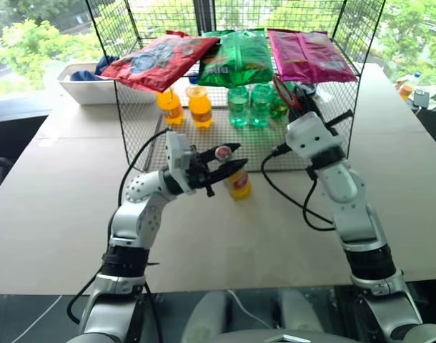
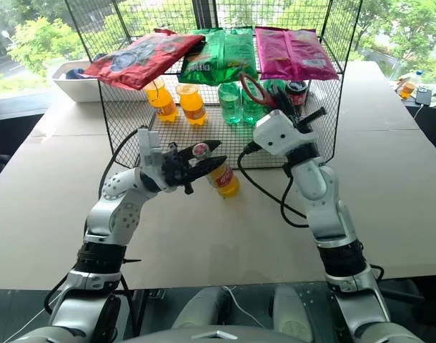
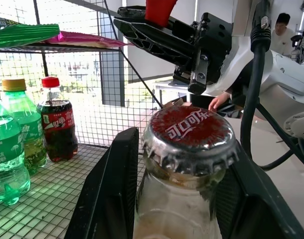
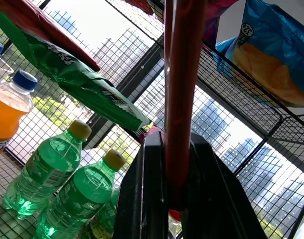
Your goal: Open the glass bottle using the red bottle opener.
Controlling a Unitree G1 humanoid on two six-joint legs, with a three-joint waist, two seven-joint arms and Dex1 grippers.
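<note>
Standing upright at frame centre, the glass bottle (image 1: 238, 182) is pinched at the neck by the left gripper (image 1: 229, 160), crown cap still on. Upper right of it, well apart, the right gripper (image 1: 301, 106) clamps the red bottle opener (image 2: 255, 90), ring head raised; the cap lies down-left of it.

Chinese Coca-Cola script on the crown cap (image 3: 190, 129)

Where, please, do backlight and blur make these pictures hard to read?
Right wrist view: bright sky behind the wire rack darkens the red bottle opener. Left wrist view: the glass bottle looms close, its cap sharp, its glass blurred; windows wash out the background.
</note>
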